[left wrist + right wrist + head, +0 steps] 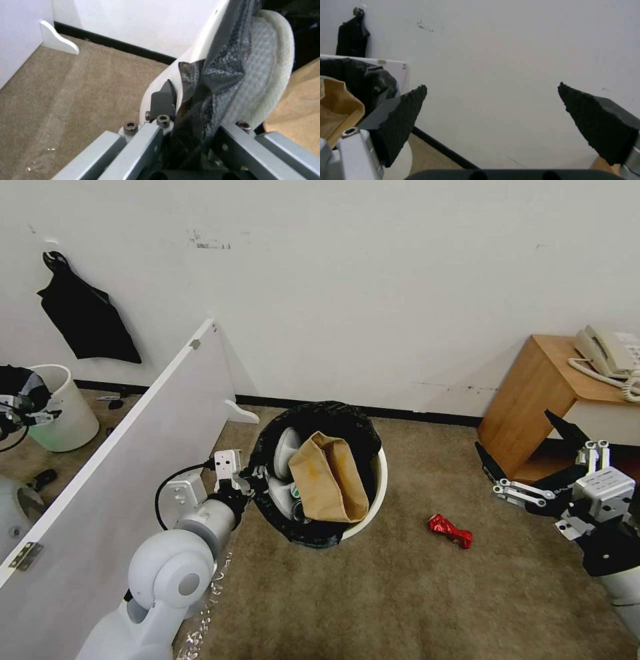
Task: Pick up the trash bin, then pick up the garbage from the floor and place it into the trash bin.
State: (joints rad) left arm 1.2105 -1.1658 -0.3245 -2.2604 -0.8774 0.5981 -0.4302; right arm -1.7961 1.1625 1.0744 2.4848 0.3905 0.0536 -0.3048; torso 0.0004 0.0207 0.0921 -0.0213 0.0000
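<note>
White trash bin w/ black liner, tilted, off carpet; tan paper bag, slippers, prob. a bottle inside. Crushed red can on carpet beside it.

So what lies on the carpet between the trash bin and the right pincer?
In the head view, one crushed red can lies between the bag-lined white bin and the open right pincer; otherwise bare carpet.

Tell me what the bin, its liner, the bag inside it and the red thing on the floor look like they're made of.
Bin: smooth white plastic, likely, from its even glossy wall. Liner: thin black plastic film, crinkled and shiny. Bag: tan paper, matte and creased. Red can: probably thin aluminium, crushed and glinting.
</note>
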